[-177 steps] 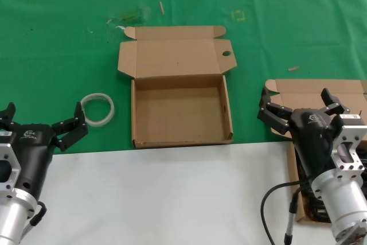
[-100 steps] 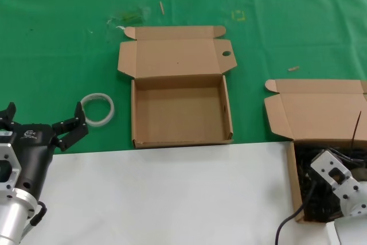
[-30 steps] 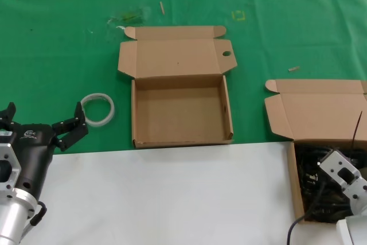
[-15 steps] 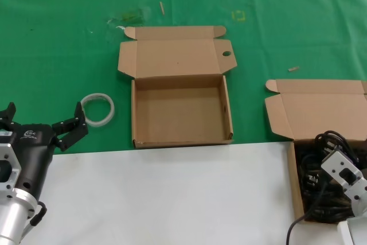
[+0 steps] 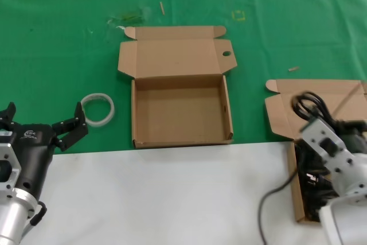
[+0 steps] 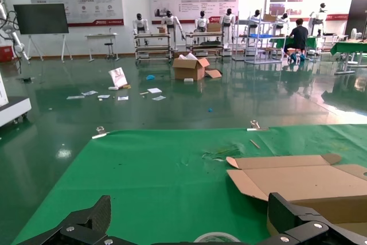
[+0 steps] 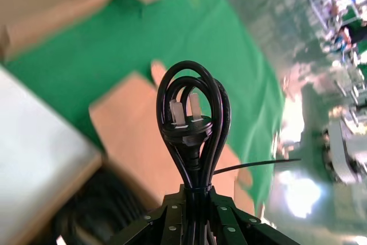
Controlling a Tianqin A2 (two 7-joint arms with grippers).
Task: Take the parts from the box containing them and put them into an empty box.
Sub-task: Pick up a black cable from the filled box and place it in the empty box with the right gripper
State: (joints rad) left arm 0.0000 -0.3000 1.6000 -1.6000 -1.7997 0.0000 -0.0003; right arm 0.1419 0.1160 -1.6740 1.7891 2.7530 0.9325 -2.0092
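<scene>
My right gripper (image 7: 195, 199) is shut on a bundled black power cord (image 7: 192, 124), its looped end and plug (image 7: 186, 123) standing out beyond the fingers. In the head view the cord (image 5: 308, 106) is lifted over the lid of the box containing the parts (image 5: 321, 110) at the right edge, where more black cords (image 5: 312, 179) lie. The empty box (image 5: 180, 113), lid tab pierced by an oval hole, stands open mid-table. My left gripper (image 5: 43, 124) is open and parked at the lower left, near the white tape ring (image 5: 97, 109).
The green mat (image 5: 57, 44) covers the far half of the table and white surface (image 5: 166, 199) the near half. Small scraps (image 5: 161, 7) lie at the back. The empty box lid (image 6: 298, 179) shows in the left wrist view.
My right gripper went down into the right box, shut on a cord bundle and has now lifted it up and back over the box's lid. The left arm has not moved.
</scene>
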